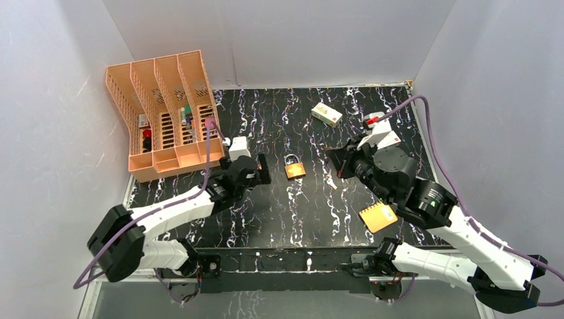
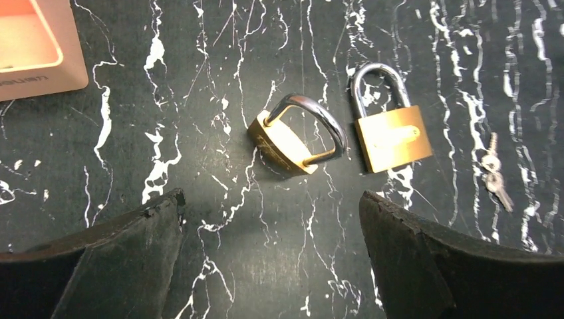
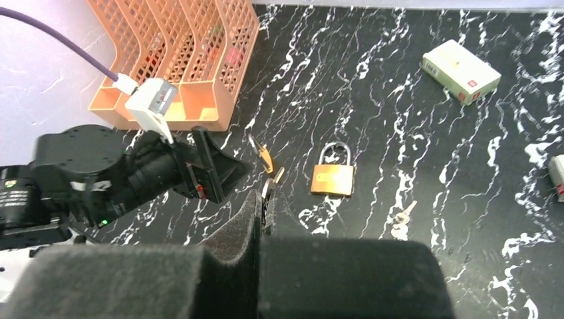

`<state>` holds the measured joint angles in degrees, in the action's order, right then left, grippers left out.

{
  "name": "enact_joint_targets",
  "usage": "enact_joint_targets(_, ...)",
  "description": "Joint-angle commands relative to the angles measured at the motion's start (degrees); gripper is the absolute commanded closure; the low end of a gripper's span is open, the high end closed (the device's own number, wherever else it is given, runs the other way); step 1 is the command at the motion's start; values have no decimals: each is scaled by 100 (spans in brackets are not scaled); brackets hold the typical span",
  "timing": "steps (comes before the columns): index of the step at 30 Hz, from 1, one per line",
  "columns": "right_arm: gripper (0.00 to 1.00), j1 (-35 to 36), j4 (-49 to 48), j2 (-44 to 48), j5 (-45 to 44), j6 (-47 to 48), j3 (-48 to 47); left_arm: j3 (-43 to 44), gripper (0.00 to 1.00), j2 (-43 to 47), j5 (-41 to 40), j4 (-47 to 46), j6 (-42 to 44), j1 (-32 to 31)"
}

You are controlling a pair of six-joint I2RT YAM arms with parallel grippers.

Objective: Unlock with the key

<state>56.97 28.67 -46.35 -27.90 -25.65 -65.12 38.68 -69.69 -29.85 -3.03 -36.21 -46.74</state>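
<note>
Two brass padlocks lie on the black marbled table (image 2: 100, 266). One padlock (image 2: 394, 138) (image 3: 332, 179) (image 1: 294, 171) lies flat. The other padlock (image 2: 284, 144) (image 3: 265, 156) stands upright on its base. The key (image 2: 495, 174) (image 3: 401, 214), a tiny silver bunch, lies right of the flat padlock, apart from both grippers. My left gripper (image 2: 273, 199) (image 1: 261, 169) is open wide just short of the upright padlock and holds nothing. My right gripper (image 3: 268, 196) (image 1: 339, 161) is shut above the table. A thin silver sliver shows at its tips; whether it is held I cannot tell.
An orange file rack (image 1: 166, 113) (image 3: 186, 53) stands at the back left, its corner close to the left arm. A white box (image 1: 326, 113) (image 3: 460, 71) lies at the back. A yellow pad (image 1: 378, 216) sits by the right arm.
</note>
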Motion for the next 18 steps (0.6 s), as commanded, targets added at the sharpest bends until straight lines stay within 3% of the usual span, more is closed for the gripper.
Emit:
enact_joint_targets(1, 100, -14, -872, 333, -292, 582, 172, 641, 2, -707, -515, 23, -405, -101)
enact_joint_targets(6, 100, -13, -999, 507, -271, 658, 214, 1532, 2, -1926, -1727, 1198, -1305, -351)
enact_joint_targets(10, 100, -16, -964, 538, -98, 685, 165, 1766, 2, -2151, -1673, 1498, -1224, -353)
enact_joint_targets(15, 100, -11, -951, 511, 331, 895, 56, 656, 2, -410, -476, -353, 1024, -341)
enact_joint_targets(18, 100, -12, -926, 463, 500, 1045, -42, 591, 2, 434, 726, -189, 2136, -141)
